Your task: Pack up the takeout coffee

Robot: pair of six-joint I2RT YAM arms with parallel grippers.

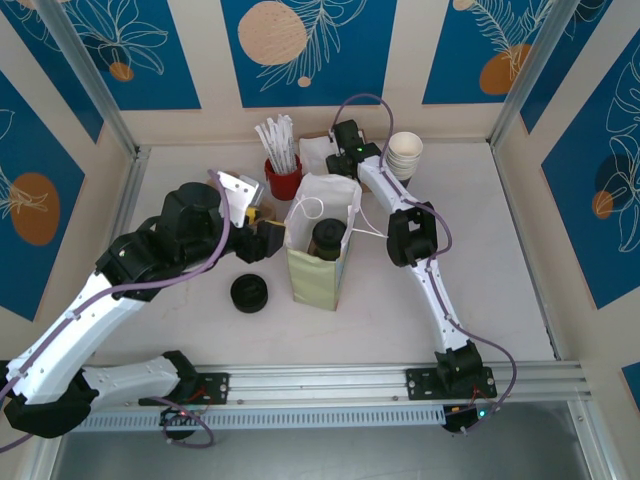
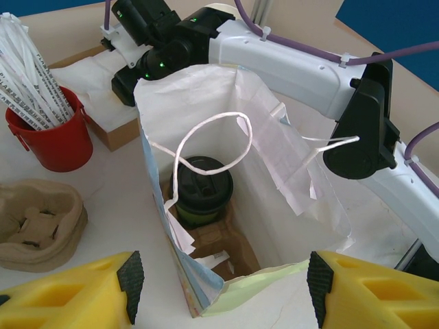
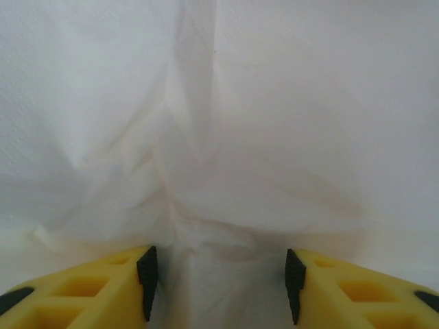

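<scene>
Takeout coffee sits upright inside the white paper bag at mid-table in the overhead view, black lid up. My left gripper hovers just left of the bag's mouth. An all-black lid piece lies on the table nearer and further left, apart from the bag. A red cup of wrapped sticks stands on the far side, with a stack of white cups off to its right.

From the left wrist I look down into the bag. The takeout coffee stands on a brown cardboard insert toward the far left of the bag floor (its olive side just shows under the lid). The left fingers are spread wide by the near rim, holding nothing.

From the right wrist, the right gripper faces crumpled white paper. Its fingers stand partly apart with a plain gap between the pads, and I can make out no grip.
</scene>
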